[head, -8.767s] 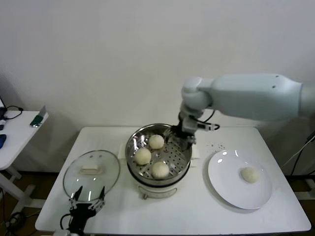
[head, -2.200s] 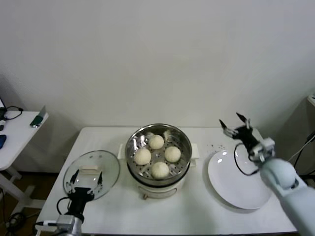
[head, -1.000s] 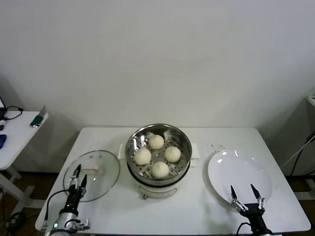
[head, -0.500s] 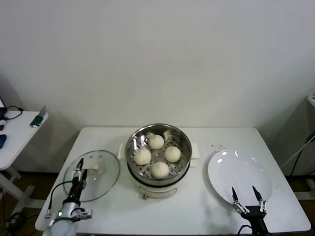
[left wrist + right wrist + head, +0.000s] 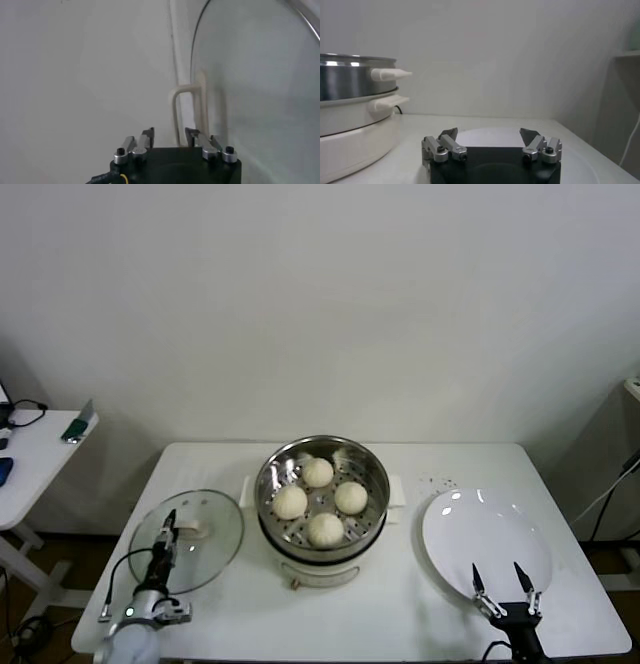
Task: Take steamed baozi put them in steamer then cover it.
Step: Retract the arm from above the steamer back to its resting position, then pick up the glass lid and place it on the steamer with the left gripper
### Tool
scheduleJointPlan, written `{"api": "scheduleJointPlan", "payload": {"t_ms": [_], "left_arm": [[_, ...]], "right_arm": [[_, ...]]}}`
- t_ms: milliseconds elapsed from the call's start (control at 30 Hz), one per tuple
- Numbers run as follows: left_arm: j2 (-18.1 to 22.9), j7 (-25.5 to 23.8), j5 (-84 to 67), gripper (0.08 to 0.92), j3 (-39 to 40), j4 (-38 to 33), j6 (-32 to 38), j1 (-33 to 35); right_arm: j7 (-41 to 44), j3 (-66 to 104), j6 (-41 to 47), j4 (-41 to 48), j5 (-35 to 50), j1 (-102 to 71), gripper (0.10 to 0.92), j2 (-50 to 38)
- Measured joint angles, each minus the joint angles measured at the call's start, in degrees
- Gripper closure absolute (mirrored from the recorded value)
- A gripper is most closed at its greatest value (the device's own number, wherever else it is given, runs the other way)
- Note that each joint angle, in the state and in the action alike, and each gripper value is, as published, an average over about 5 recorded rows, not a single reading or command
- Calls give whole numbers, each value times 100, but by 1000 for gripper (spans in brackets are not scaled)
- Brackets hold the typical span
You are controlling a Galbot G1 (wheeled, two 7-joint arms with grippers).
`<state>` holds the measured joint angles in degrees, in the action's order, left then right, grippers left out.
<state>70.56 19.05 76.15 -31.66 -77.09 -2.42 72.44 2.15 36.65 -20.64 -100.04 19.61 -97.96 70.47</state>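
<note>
Head view: 4 buns (image 5: 320,499) sit in the steamer (image 5: 322,496) at the table's (image 5: 400,604) centre; the left tool (image 5: 166,529) straddles the lid's handle (image 5: 192,532), part-closed. Right wrist view: the right tool (image 5: 489,134) is released over the plate (image 5: 490,134).

White table (image 5: 420,624), glass lid (image 5: 200,529) flat at its left — empty white plate (image 5: 490,539) right

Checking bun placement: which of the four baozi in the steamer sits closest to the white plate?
The baozi on the steamer's right side; the other three sit farther left.
</note>
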Motion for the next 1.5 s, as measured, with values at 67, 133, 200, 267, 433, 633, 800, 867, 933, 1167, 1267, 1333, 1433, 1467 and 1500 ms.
{"api": "scheduleJointPlan", "payload": {"t_ms": [67, 133, 200, 267, 433, 633, 800, 867, 933, 1167, 1267, 1333, 1433, 1467, 1500], "left_arm": [[18, -5, 20, 580, 7, 37, -10, -35], [35, -10, 41, 632, 13, 70, -20, -66], [47, -20, 55, 693, 21, 98, -30, -87], [54, -31, 62, 753, 27, 120, -38, -95], [56, -45, 55, 844, 19, 132, -58, -102], [22, -132, -69, 850, -17, -21, -122, -46], [-96, -385, -418, 851, -33, -476, -270, 101], [-172, -535, -643, 852, -52, -749, -369, 179], [-265, -704, -903, 852, -85, -1062, -501, 263], [-729, -1327, -1874, 852, -206, -2314, -1243, 501], [-927, -1562, -2195, 852, -207, -2860, -1660, 528], [-1012, -1700, -2328, 852, -177, -3194, -1929, 530], [-1078, -1869, -2397, 852, -73, -3625, -2267, 498], [-1087, -1915, -2386, 852, -19, -3740, -2361, 477], [-1092, -1962, -2362, 852, 46, -3846, -2453, 450]], "right_arm": [[-2, -5, -4, 9, -12, 7, 203, 11], [-4, -11, -11, 19, -26, 7, 203, 20], [-4, -14, -18, 26, -36, 4, 203, 25], [-5, -12, -22, 30, -41, 0, 203, 26], [-8, 3, -25, 22, -49, 2, 203, 29], [-24, 25, 11, -20, -80, 1, 203, 44], [-61, 59, 91, -60, -116, -18, 203, 31], [-75, 73, 129, -73, -140, -24, 203, 14], [-89, 83, 171, -81, -173, -25, 203, -7], [-149, 103, 330, -85, -323, -9, 203, -38], [-174, 109, 371, -72, -404, 10, 203, -42], [-189, 117, 388, -60, -449, 20, 203, -49], [-200, 126, 416, -55, -498, 35, 203, -61], [-201, 126, 425, -57, -511, 41, 203, -65], [-202, 123, 434, -59, -524, 49, 203, -69]]}}
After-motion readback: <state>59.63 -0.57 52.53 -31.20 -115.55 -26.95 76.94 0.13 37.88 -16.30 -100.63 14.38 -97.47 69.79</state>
